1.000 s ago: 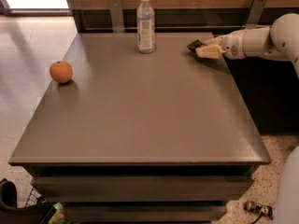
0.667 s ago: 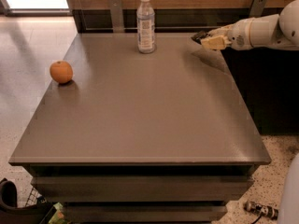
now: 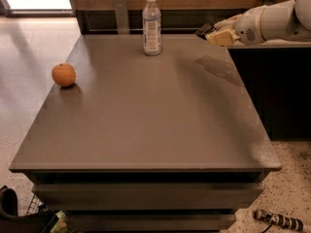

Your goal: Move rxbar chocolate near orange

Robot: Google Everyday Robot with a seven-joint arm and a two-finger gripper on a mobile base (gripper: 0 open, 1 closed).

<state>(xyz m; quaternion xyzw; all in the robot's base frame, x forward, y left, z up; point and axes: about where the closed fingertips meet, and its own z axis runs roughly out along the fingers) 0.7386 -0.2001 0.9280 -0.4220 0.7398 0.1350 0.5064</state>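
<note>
The orange (image 3: 63, 74) sits near the left edge of the grey table (image 3: 146, 125). My gripper (image 3: 212, 33) is at the far right corner, raised above the tabletop, with the white arm reaching in from the right. It is shut on the rxbar chocolate (image 3: 203, 31), a small black bar whose dark end sticks out to the left of the fingers. The rest of the bar is hidden in the grip. The bar's shadow falls on the table below it. The orange is far to the left of the gripper.
A clear plastic bottle (image 3: 152, 23) stands upright at the back centre of the table. A dark counter (image 3: 272, 81) borders the right side. A wooden wall runs behind. A small tool (image 3: 279, 221) lies on the floor at the front right.
My gripper has risen from the tabletop at the far right corner, carrying the black bar up with it. The orange and bottle have not moved.
</note>
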